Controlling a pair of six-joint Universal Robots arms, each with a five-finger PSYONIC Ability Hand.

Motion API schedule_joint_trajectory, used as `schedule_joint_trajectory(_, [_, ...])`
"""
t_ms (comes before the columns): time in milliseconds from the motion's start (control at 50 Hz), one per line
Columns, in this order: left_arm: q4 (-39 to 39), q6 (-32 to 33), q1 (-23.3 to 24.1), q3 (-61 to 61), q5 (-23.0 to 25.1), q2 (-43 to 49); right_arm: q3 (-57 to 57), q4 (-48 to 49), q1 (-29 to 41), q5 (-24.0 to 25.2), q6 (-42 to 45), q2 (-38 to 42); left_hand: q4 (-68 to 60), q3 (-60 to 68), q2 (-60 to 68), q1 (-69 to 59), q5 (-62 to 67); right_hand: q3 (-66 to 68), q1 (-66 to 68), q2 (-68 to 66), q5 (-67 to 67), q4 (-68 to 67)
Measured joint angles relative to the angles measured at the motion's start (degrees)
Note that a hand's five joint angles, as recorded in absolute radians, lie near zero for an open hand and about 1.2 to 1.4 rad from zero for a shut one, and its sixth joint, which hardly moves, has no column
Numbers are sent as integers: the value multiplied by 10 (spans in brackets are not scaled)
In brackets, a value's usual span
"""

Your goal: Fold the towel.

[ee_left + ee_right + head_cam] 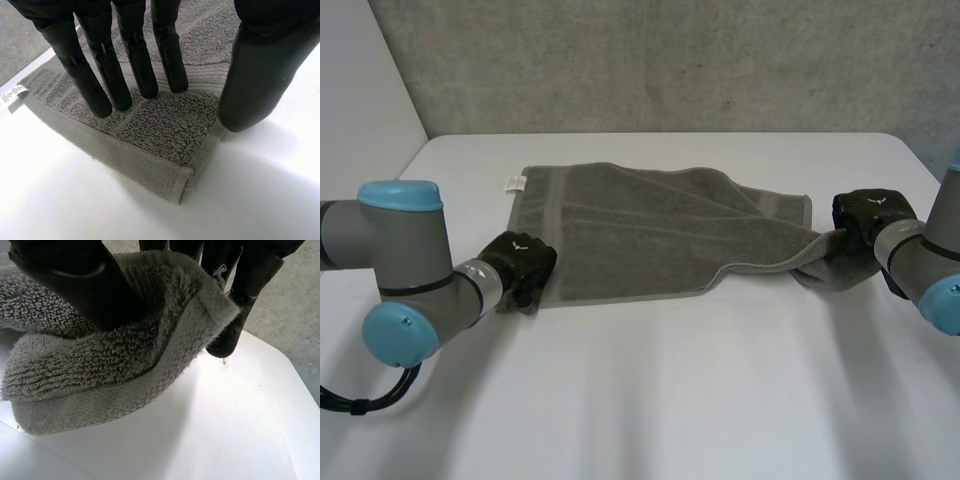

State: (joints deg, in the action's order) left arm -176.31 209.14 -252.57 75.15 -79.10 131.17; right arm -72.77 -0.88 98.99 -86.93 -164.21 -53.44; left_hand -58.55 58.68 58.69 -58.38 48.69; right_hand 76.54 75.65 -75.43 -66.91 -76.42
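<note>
A grey towel (650, 235) lies spread on the white table (720, 400), with its right end gathered and twisted. My left hand (520, 262) is at the towel's near left corner. In the left wrist view its straight fingers (135, 55) point down onto the towel (160, 125) just inside the corner, while the thumb (260, 75) stands apart beside the edge. My right hand (868, 215) holds the near right corner, lifted a little. In the right wrist view the thumb (75, 280) presses the folded towel edge (100, 365) against the fingers (240, 295) behind it.
A small white label (515, 183) sticks out at the towel's far left corner, also seen beside my left fingers as a label (14, 92). A grey wall stands behind the table. Bare table lies in front of the towel.
</note>
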Motion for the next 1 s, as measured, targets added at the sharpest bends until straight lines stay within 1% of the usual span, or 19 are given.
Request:
schedule_joint_trajectory(40, [0, 0, 0, 0, -2, -1, 0, 0, 0, 0, 1, 0, 53, -53, -52, 49, -52, 0, 0, 0, 0, 0])
schedule_joint_trajectory(100, [2, 1, 0, -1, -8, -4, 0, 0, 0, 0, 3, 0, 99, -98, -99, 95, -99, 0, 0, 0, 0, 0])
schedule_joint_trajectory(200, [5, 2, -1, -4, -22, -9, 0, 0, 0, 0, 6, 0, 111, -112, -114, 109, -113, 0, 0, 0, 0, 0])
schedule_joint_trajectory(300, [12, 4, -3, -11, -47, -13, -1, 0, 0, 0, 10, 0, 111, -113, -116, 111, -115, 0, 0, 0, 0, 0])
schedule_joint_trajectory(420, [19, 5, -6, -16, -62, -13, -1, 0, 0, 0, 10, 1, 111, -113, -116, 111, -115, 0, 0, 0, 0, 0])
schedule_joint_trajectory(560, [20, 6, -7, -16, -63, -9, -1, 0, 0, 0, 10, 1, 129, -130, -132, 128, -132, 0, 0, 0, 0, 0])
schedule_joint_trajectory(740, [21, 5, -6, -16, -63, -6, -1, 0, 0, 0, 10, 1, 208, -212, -213, 207, -212, 0, 0, 0, 0, 0])
schedule_joint_trajectory(1000, [19, 5, -6, -16, -62, -2, -1, 0, 0, 1, 10, 2, 210, -212, -211, 208, -213, 0, 0, 0, 0, 0])
